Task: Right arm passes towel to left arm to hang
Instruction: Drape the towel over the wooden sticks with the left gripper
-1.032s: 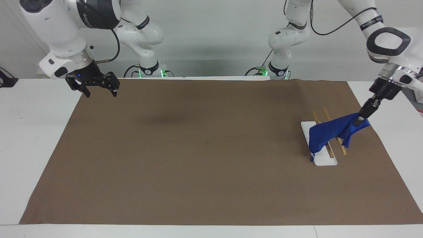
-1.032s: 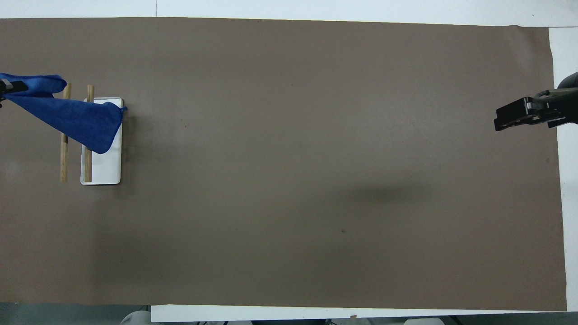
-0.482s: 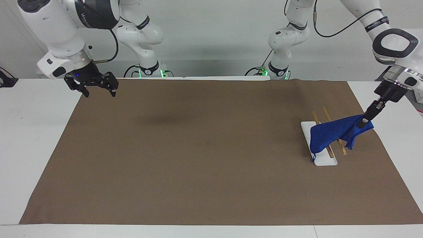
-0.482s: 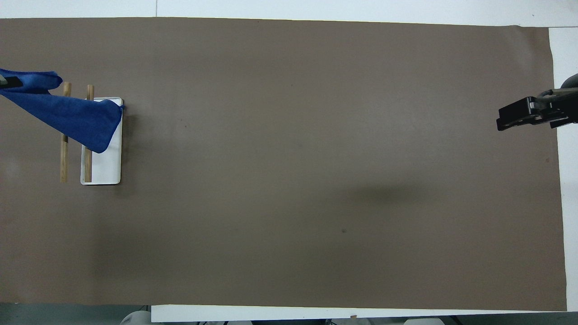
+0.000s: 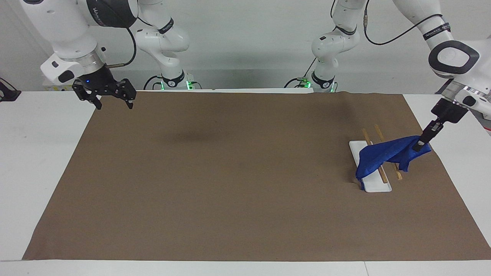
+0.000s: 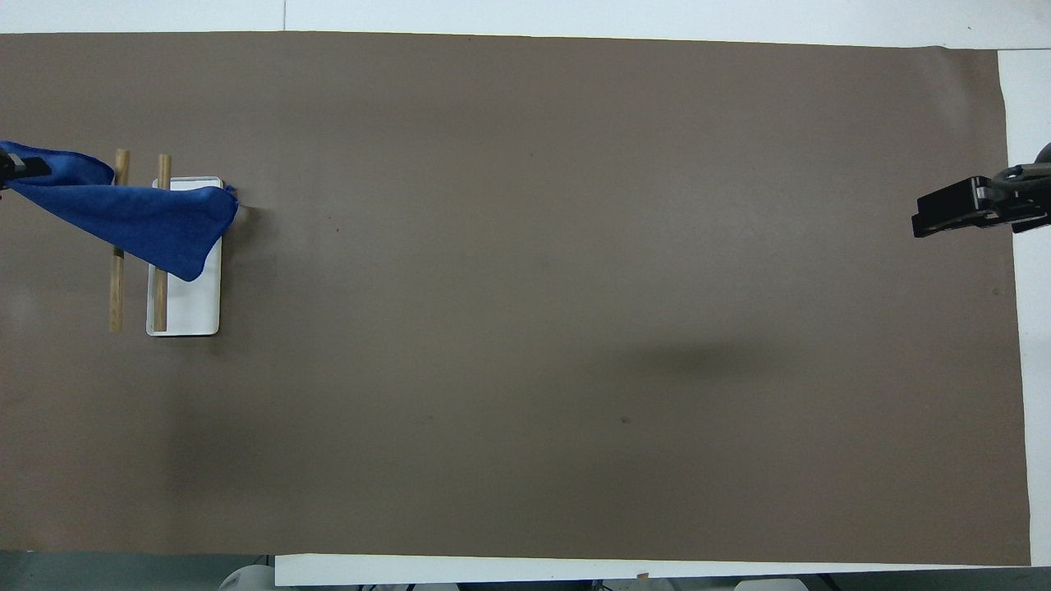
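No text can be read with confidence. Faint pale lettering runs along the black band of the bulky white right arm (image 5: 111, 13) and the black cuff of the left arm (image 5: 437, 30), illegible.

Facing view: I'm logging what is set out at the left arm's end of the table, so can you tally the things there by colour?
Blue: 1, the towel, held by the left gripper
White: 1, the rack base
Wooden: 2, the rack bars
Total: 4
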